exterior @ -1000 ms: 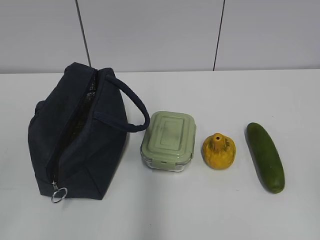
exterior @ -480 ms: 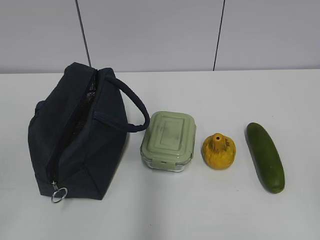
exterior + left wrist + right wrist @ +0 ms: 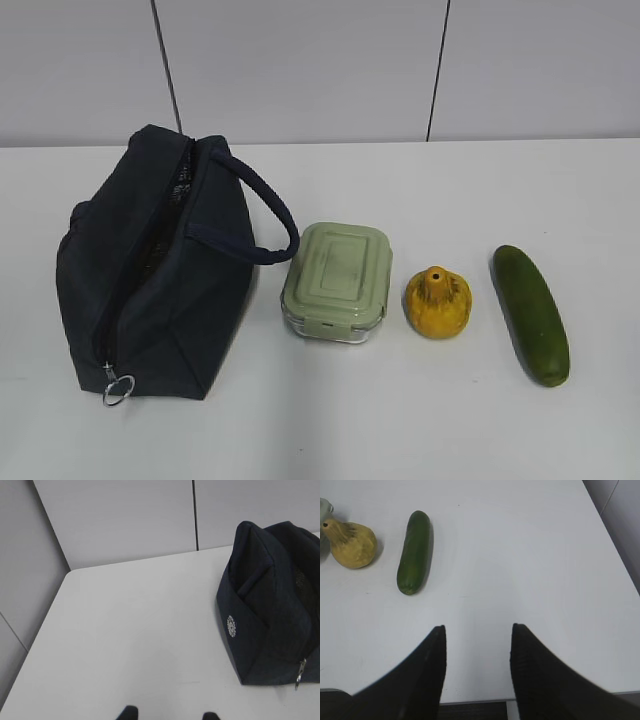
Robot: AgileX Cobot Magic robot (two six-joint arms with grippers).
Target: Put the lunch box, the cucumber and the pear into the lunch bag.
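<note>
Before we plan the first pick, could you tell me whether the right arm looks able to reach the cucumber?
Probably yes: the right gripper is open, and only bare table lies between it and the cucumber; the pear sits apart.

We see bright, even light and sharp pictures; small soft shadows sit under the pear point(image 3: 437, 303) and cucumber point(image 3: 531, 314), and the dark lunch bag point(image 3: 150, 270) hides detail
</note>
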